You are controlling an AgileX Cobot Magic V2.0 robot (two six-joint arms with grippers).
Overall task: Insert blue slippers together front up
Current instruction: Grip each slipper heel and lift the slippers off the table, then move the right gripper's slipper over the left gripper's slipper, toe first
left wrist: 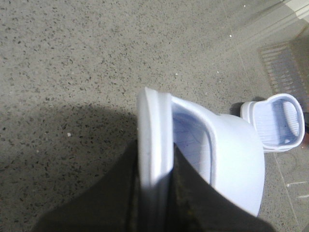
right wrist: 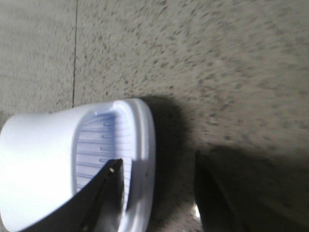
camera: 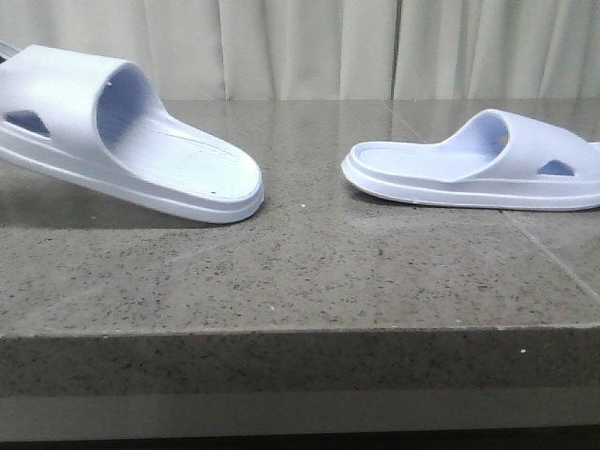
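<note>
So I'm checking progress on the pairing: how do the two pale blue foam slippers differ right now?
The left pale blue foam slipper is tilted, its strap end raised off the grey stone table; the right pale blue foam slipper lies flat. The left gripper clamps the left slipper's edge; the right gripper is open around the right slipper's edge. Both match in colour and shape.

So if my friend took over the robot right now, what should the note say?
Left hand: shut on the left slipper, gripping its sole edge; the slipper is tilted, toe end raised, heel at the counter.
Right hand: open, fingers either side of the right slipper edge, not closed on it. That slipper lies flat on the counter.
Done: one slipper grasped and partly lifted.
Left: grasp the other slipper, bring the pair together, fronts up.
</note>
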